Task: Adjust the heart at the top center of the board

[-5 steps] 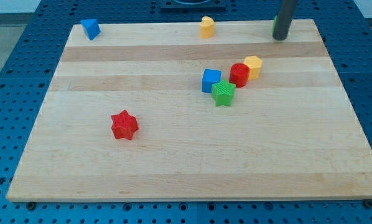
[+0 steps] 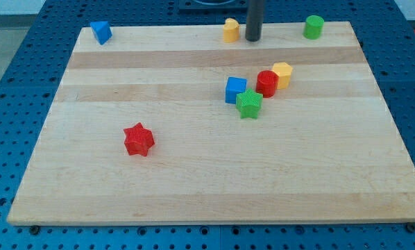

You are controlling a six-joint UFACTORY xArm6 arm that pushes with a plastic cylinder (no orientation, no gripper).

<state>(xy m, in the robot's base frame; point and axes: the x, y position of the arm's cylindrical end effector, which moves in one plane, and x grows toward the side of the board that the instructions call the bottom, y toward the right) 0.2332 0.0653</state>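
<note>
One yellow heart beside my tip

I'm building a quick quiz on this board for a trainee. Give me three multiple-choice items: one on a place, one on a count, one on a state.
1. Where is my tip?
A. just to the view's right of the yellow heart
B. beside the red star
C. at the view's bottom edge

2. How many blocks are on the board?
A. five
B. eight
C. ten

3. The green star is:
A. alone in a corner
B. in the central cluster, next to the blue cube
C. stacked on another block

Answers:
1 A, the rod ends beside the heart.
2 B, eight show.
3 B, it sits against the cube.
</note>
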